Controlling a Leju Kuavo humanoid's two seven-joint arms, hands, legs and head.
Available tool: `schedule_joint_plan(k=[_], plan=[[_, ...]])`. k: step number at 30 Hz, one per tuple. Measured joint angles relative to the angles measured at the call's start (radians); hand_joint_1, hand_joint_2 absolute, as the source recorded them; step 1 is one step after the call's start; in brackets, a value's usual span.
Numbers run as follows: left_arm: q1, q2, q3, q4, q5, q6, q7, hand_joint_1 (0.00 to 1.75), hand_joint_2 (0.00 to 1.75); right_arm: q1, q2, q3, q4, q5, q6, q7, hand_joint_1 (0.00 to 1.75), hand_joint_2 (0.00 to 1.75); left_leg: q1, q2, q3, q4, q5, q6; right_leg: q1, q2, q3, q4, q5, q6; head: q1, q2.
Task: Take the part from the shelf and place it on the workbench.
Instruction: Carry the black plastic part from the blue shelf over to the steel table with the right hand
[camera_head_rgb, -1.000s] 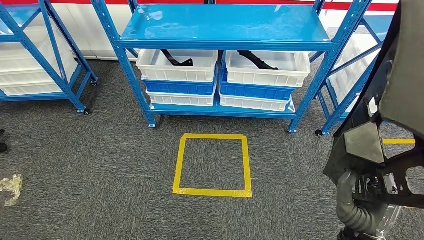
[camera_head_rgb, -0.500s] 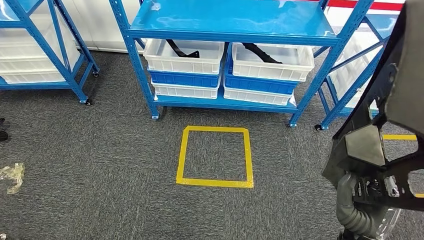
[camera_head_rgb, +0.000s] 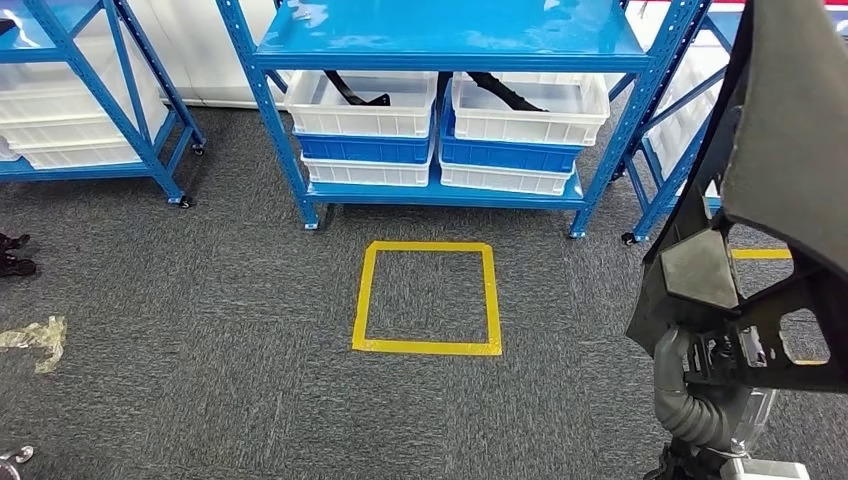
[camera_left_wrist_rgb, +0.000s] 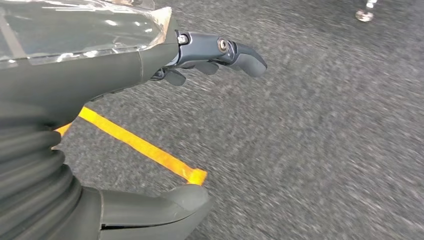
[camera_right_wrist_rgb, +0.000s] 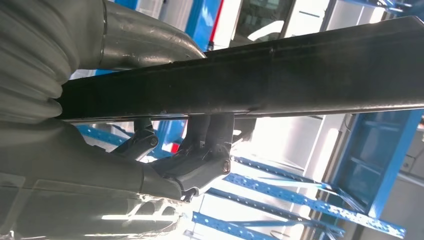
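Above, we see the black part (camera_head_rgb: 770, 200) raised at the right of the head view, clasped from beneath by the right robot hand (camera_right_wrist_rgb: 200, 150), whose fingers (camera_right_wrist_rgb: 207, 131) wrap its long bar. Our left robot hand (camera_left_wrist_rgb: 200, 60) hangs over grey carpet (camera_left_wrist_rgb: 325, 125), fingers apart, holding nothing.

Hand (camera_right_wrist_rgb: 200, 150): fingers (camera_right_wrist_rgb: 215, 127) curled up round edge of part, thumb on its other side.
Part (camera_right_wrist_rgb: 280, 75): long dark bar, runs across view, slightly tilted.
Bkgd: blue shelf (camera_right_wrist_rgb: 395, 150) frames, bright glare behind.
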Motion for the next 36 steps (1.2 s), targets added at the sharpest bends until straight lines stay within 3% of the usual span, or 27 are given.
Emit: schedule_joint_plan(k=[1, 3, 5, 6, 8, 9, 11, 13, 14, 15, 16, 18, 20, 21, 23, 24, 25, 27, 28, 29, 30, 31, 33, 35, 36], plan=[[0.0, 0.0, 0.001, -0.001, 0.0, 0.0, 0.0, 0.0, 1.75, -0.001, 0.0, 0.001, 0.003, 0.0, 0.0, 0.0, 1.75, 1.75, 0.001, 0.0, 0.03, -0.022, 0.028, 0.0, 0.0, 0.0, -0.015, 0.004, 0.009, 0.003, 0.0, 0.0], [0.0, 0.0, 0.002, -0.004, -0.001, -0.001, -0.001, 0.0, 1.75, -0.004, 0.0, 0.002, 0.007, 0.0, 0.0, 0.001, 1.75, 1.75, 0.002, -0.001, 0.132, -0.151, 0.064, 0.005, 0.001, 0.0, -0.039, 0.015, 0.022, 0.013, -0.001, 0.0], [-0.001, 0.0, 0.003, -0.008, -0.004, -0.004, -0.001, 0.0, 1.75, -0.008, 0.0, 0.003, 0.008, 0.0, -0.002, 0.002, 1.75, 1.75, -0.002, -0.004, 0.211, -0.273, 0.053, 0.014, 0.003, -0.001, -0.053, 0.023, 0.034, 0.027, 0.0, 0.0], [-0.001, 0.0, 0.003, -0.009, -0.007, -0.006, -0.002, 0.0, 1.75, -0.01, 0.0, 0.005, 0.008, 0.001, -0.003, 0.002, 1.75, 1.75, -0.006, -0.004, 0.223, -0.298, 0.044, 0.02, 0.004, -0.002, -0.057, 0.023, 0.042, 0.034, 0.0, 0.0], [0.0, -0.002, 0.003, -0.01, -0.015, -0.011, -0.002, 0.0, 1.75, -0.012, 0.0, 0.01, 0.008, 0.005, -0.006, 0.005, 1.75, 1.75, -0.01, -0.001, 0.214, -0.309, 0.055, 0.036, 0.003, -0.002, -0.063, 0.023, 0.053, 0.047, 0.0, 0.0], [0.0, -0.003, 0.003, -0.01, -0.018, -0.013, -0.002, 0.0, 1.75, -0.011, 0.001, 0.012, 0.008, 0.01, -0.007, 0.009, 1.75, 1.75, -0.009, 0.002, 0.205, -0.312, 0.066, 0.047, 0.003, -0.001, -0.071, 0.034, 0.043, 0.048, 0.001, 0.0], [0.0, -0.004, 0.003, -0.012, -0.025, -0.017, -0.001, 0.0, 1.75, -0.011, 0.003, 0.015, 0.008, 0.022, -0.012, 0.019, 1.75, 1.75, -0.006, 0.009, 0.177, -0.319, 0.092, 0.063, 0.005, 0.004, -0.101, 0.105, -0.028, 0.037, 0.006, 0.0], [-0.001, -0.004, 0.004, -0.014, -0.033, -0.022, -0.001, 0.0, 1.75, -0.011, 0.005, 0.016, 0.008, 0.031, -0.015, 0.028, 1.75, 1.75, -0.008, 0.011, 0.147, -0.318, 0.116, 0.067, 0.006, 0.006, -0.128, 0.225, -0.112, 0.027, 0.01, 0.0], [-0.001, -0.004, 0.004, -0.014, -0.037, -0.025, -0.001, 0.0, 1.75, -0.01, 0.006, 0.016, 0.008, 0.035, -0.017, 0.031, 1.75, 1.75, -0.009, 0.013, 0.131, -0.317, 0.128, 0.066, 0.005, 0.006, -0.13, 0.276, -0.129, 0.032, 0.011, 0.0], [-0.001, -0.004, 0.004, -0.014, -0.04, -0.027, -0.001, 0.0, 1.75, -0.01, 0.008, 0.016, 0.008, 0.037, -0.019, 0.033, 1.75, 1.75, -0.009, 0.015, 0.116, -0.314, 0.141, 0.065, 0.004, 0.006, -0.122, 0.302, -0.123, 0.042, 0.011, 0.0], [-0.001, -0.004, 0.004, -0.014, -0.045, -0.03, -0.001, 0.0, 1.75, -0.008, 0.009, 0.016, 0.008, 0.039, -0.02, 0.034, 1.75, 1.75, -0.009, 0.017, 0.1, -0.312, 0.153, 0.062, 0.002, 0.006, -0.098, 0.297, -0.101, 0.056, 0.011, 0.0], [-0.001, -0.004, 0.003, -0.015, -0.058, -0.039, -0.002, 0.0, 1.75, 0.0, 0.01, 0.015, 0.003, 0.045, -0.024, 0.035, 1.75, 1.75, -0.009, 0.017, 0.07, -0.303, 0.173, 0.054, -0.002, 0.006, 0.0, 0.178, -0.065, 0.073, 0.012, 0.0], [-0.003, -0.002, 0.003, -0.016, -0.074, -0.052, -0.005, 0.0, 1.75, 0.016, 0.011, 0.011, -0.009, 0.05, -0.032, 0.033, 1.75, 1.75, -0.011, 0.015, 0.052, -0.294, 0.191, 0.042, 0.002, 0.008, 0.096, 0.03, -0.082, 0.063, 0.01, 0.0], [-0.004, 0.0, 0.002, -0.017, -0.081, -0.058, -0.007, 0.0, 1.75, 0.025, 0.012, 0.007, -0.016, 0.051, -0.037, 0.03, 1.75, 1.75, -0.013, 0.015, 0.047, -0.292, 0.199, 0.037, 0.005, 0.009, 0.115, -0.009, -0.098, 0.054, 0.01, 0.0], [-0.005, 0.005, 0.002, -0.017, -0.093, -0.067, -0.014, 0.0, 1.75, 0.046, 0.011, -0.003, -0.028, 0.049, -0.05, 0.022, 1.75, 1.75, -0.01, 0.013, 0.042, -0.291, 0.213, 0.027, 0.005, 0.01, 0.111, -0.02, -0.098, 0.035, 0.009, 0.0], [-0.004, 0.008, 0.001, -0.017, -0.098, -0.071, -0.017, 0.0, 1.75, 0.055, 0.011, -0.008, -0.033, 0.046, -0.055, 0.018, 1.75, 1.75, -0.008, 0.012, 0.036, -0.283, 0.2, 0.022, 0.002, 0.009, 0.103, -0.018, -0.09, 0.025, 0.008, 0.0], [-0.004, 0.01, 0.001, -0.017, -0.101, -0.074, -0.02, 0.0, 1.75, 0.064, 0.011, -0.012, -0.037, 0.045, -0.059, 0.015, 1.75, 1.75, -0.005, 0.011, 0.028, -0.261, 0.169, 0.016, -0.001, 0.007, 0.093, -0.018, -0.08, 0.012, 0.008, 0.0], [-0.004, 0.013, 0.001, -0.016, -0.108, -0.078, -0.024, 0.0, 1.75, 0.077, 0.011, -0.017, -0.045, 0.042, -0.064, 0.01, 1.75, 1.75, -0.002, 0.008, 0.001, -0.163, 0.063, 0.007, -0.002, 0.005, 0.069, -0.017, -0.058, -0.004, 0.006, 0.0], [-0.005, 0.014, 0.001, -0.016, -0.11, -0.08, -0.027, 0.0, 1.75, 0.082, 0.011, -0.019, -0.049, 0.042, -0.067, 0.007, 1.75, 1.75, -0.002, 0.008, -0.012, -0.098, 0.018, 0.003, 0.0, 0.005, 0.055, -0.016, -0.047, -0.007, 0.006, 0.0], [-0.006, 0.016, 0.001, -0.016, -0.112, -0.081, -0.03, 0.0, 1.75, 0.087, 0.012, -0.02, -0.05, 0.042, -0.069, 0.006, 1.75, 1.75, -0.001, 0.008, -0.019, -0.041, -0.005, 0.001, 0.001, 0.005, 0.042, -0.014, -0.036, -0.007, 0.006, 0.0], [-0.007, 0.018, 0.0, -0.016, -0.114, -0.081, -0.032, 0.0, 1.75, 0.091, 0.012, -0.021, -0.052, 0.042, -0.071, 0.004, 1.75, 1.75, -0.001, 0.008, -0.014, -0.006, -0.004, 0.0, 0.002, 0.005, 0.028, -0.011, -0.025, -0.006, 0.005, 0.0], [-0.008, 0.019, 0.0, -0.016, -0.115, -0.082, -0.034, 0.0, 1.75, 0.094, 0.012, -0.023, -0.053, 0.042, -0.073, 0.004, 1.75, 1.75, -0.001, 0.008, 0.006, -0.004, 0.018, 0.001, 0.003, 0.005, 0.013, -0.006, -0.016, -0.003, 0.005, 0.0], [-0.013, 0.021, -0.003, -0.017, -0.116, -0.082, -0.036, 0.0, 1.75, 0.1, 0.013, -0.027, -0.056, 0.042, -0.073, 0.003, 1.75, 1.75, -0.001, 0.005, 0.098, -0.105, 0.064, 0.009, 0.003, 0.006, -0.014, 0.007, -0.001, 0.004, 0.005, 0.0], [-0.018, 0.024, -0.006, -0.017, -0.119, -0.083, -0.037, 0.0, 1.75, 0.103, 0.014, -0.031, -0.06, 0.042, -0.074, 0.002, 1.75, 1.75, -0.004, -0.001, 0.196, -0.243, 0.061, 0.018, 0.006, 0.005, -0.031, 0.018, 0.011, 0.016, 0.006, 0.0], [-0.02, 0.025, -0.008, -0.017, -0.12, -0.083, -0.037, 0.0, 1.75, 0.104, 0.014, -0.032, -0.062, 0.042, -0.074, 0.002, 1.75, 1.75, -0.007, -0.004, 0.219, -0.283, 0.05, 0.021, 0.008, 0.003, -0.036, 0.021, 0.017, 0.023, 0.005, 0.0]])
